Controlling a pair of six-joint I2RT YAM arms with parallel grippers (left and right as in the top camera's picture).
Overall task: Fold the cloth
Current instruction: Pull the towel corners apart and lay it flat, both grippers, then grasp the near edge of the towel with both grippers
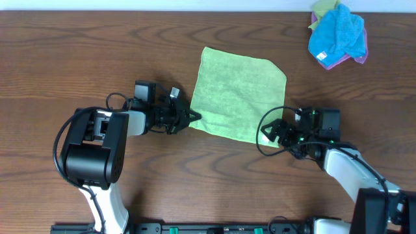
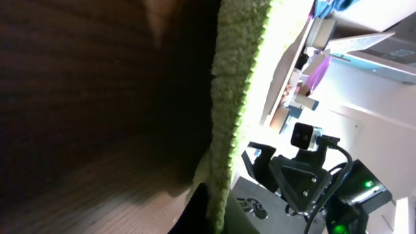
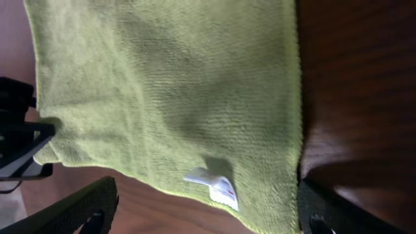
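Pinching one corner of the fuzzy square cloth (image 1: pixel 239 94) is the left tool (image 1: pixel 192 118); the right tool (image 3: pixel 208 212) gapes.

Dark wood-grain table (image 1: pixel 65 52) under bright, even light.

A bunched pile (image 1: pixel 338 36) of blue, purple and yellow-green rags lay on the dark wooden table (image 1: pixel 78 58), well beyond the right gripper (image 1: pixel 272 132), near the far edge.
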